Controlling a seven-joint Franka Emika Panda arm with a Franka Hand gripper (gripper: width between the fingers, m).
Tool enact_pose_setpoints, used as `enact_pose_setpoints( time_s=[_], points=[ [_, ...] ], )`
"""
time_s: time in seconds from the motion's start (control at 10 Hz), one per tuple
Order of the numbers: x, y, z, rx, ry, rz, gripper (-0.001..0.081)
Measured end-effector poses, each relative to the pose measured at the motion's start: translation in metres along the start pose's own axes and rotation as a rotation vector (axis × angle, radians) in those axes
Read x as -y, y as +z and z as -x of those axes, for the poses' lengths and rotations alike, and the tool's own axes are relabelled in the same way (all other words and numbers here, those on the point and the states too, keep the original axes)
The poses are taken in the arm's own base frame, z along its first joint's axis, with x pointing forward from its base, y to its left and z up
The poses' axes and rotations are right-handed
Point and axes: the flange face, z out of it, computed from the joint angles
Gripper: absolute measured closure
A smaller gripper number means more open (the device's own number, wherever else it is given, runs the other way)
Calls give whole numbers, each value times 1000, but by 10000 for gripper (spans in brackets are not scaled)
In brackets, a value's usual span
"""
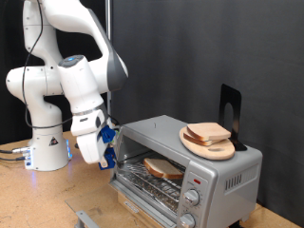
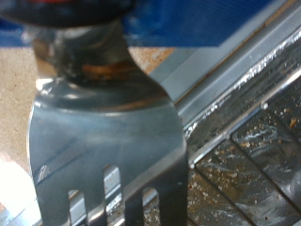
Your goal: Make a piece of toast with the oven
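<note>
The silver oven [image 1: 233, 169] stands at the exterior view's lower right with its glass door [image 1: 142, 197] folded down and open. A piece of toast [image 1: 163, 169] lies flat on the wire rack inside. My gripper [image 1: 106, 152] hangs just to the exterior view's left of the oven's opening, above the open door. In the wrist view a flat metal fork-like tool [image 2: 103, 141] with slotted tines fills the frame, its neck running up between my blue fingers. Behind it I see the oven's rack [image 2: 259, 155].
A round wooden board [image 1: 211, 146] with more bread slices [image 1: 207, 132] sits on top of the oven. A black stand [image 1: 231, 104] rises behind it. Two knobs [image 1: 193, 200] are on the oven's front. The arm's base [image 1: 46, 142] stands at the left.
</note>
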Motion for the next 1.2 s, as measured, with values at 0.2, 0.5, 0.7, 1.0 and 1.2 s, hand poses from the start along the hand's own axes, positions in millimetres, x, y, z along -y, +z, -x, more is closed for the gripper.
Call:
enact_pose_setpoints(
  time_s=[0.2, 0.5, 0.7, 1.0, 1.2],
  points=[
    [3, 4, -2, 7, -5, -3, 419],
    [-9, 3, 7, 31, -29, -32, 419],
    [-32, -6, 21, -18, -30, -73, 419],
    [-60, -26, 35, -66, 12, -122, 419],
    [-86, -45, 46, -53, 37, -141, 419]
  ],
)
